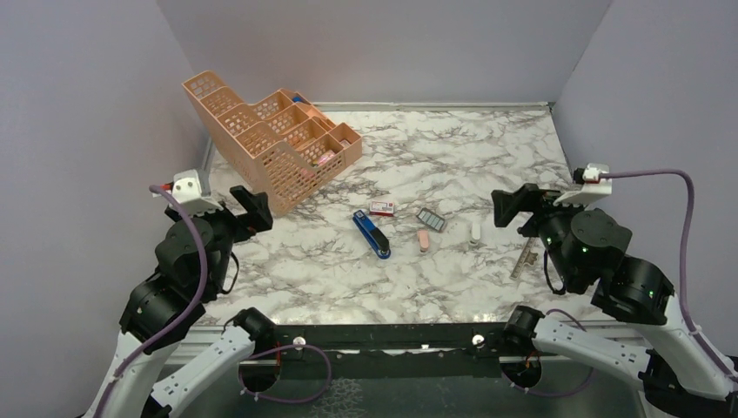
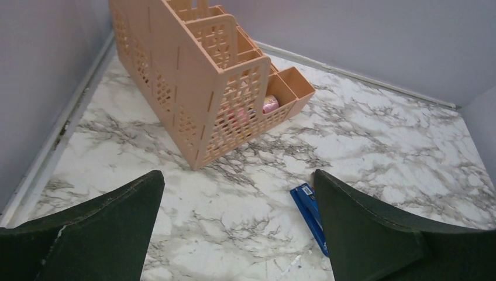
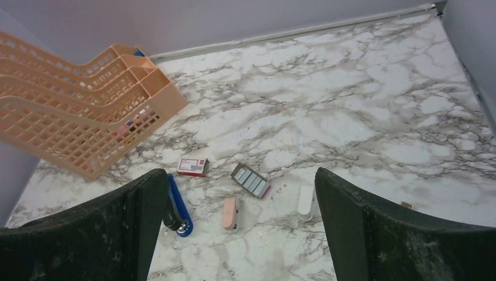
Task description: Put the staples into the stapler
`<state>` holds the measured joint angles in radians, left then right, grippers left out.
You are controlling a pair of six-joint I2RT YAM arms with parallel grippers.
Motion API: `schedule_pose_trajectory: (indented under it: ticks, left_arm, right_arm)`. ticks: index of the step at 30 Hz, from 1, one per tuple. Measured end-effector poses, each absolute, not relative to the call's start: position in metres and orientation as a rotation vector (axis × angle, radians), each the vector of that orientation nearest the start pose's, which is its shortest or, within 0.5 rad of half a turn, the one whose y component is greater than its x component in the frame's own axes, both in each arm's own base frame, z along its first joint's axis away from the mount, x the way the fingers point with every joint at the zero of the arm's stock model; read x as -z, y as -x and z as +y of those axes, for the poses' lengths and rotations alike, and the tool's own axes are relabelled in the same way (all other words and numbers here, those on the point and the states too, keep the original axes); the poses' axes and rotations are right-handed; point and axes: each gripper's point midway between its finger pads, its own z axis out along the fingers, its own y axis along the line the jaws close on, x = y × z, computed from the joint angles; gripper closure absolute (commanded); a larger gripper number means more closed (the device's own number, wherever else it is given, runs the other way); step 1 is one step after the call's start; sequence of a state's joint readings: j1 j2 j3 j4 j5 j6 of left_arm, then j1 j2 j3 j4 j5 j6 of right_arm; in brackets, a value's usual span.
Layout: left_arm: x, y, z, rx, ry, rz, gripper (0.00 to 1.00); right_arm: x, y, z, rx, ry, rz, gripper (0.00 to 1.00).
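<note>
The left gripper at mid-left and the right gripper at mid-right both stand with jaws wide apart, empty. The stapler lies at frame centre between them. The staples lie near its right, closer to the right gripper.

Blue stapler with black base: lying flat, diagonal. Staples: silvery-grey ribbed block, flat, near stapler's right, apart.

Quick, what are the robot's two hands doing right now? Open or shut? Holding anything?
Left hand: open, holding nothing.
Right hand: open, holding nothing.
</note>
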<state>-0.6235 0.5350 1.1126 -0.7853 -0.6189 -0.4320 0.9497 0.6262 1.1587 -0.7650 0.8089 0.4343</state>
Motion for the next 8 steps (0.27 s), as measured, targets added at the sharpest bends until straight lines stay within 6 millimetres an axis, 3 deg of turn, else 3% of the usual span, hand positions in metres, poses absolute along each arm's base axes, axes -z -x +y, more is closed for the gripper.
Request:
schedule_pose_trajectory:
  ticks: [8]
  left_arm:
    - [-0.360,-0.180,-0.009,0.146,0.272,1.694,0.01]
  right_arm:
    - [-0.367,-0.195,0.061,-0.243,-0.148,1.696,0.00]
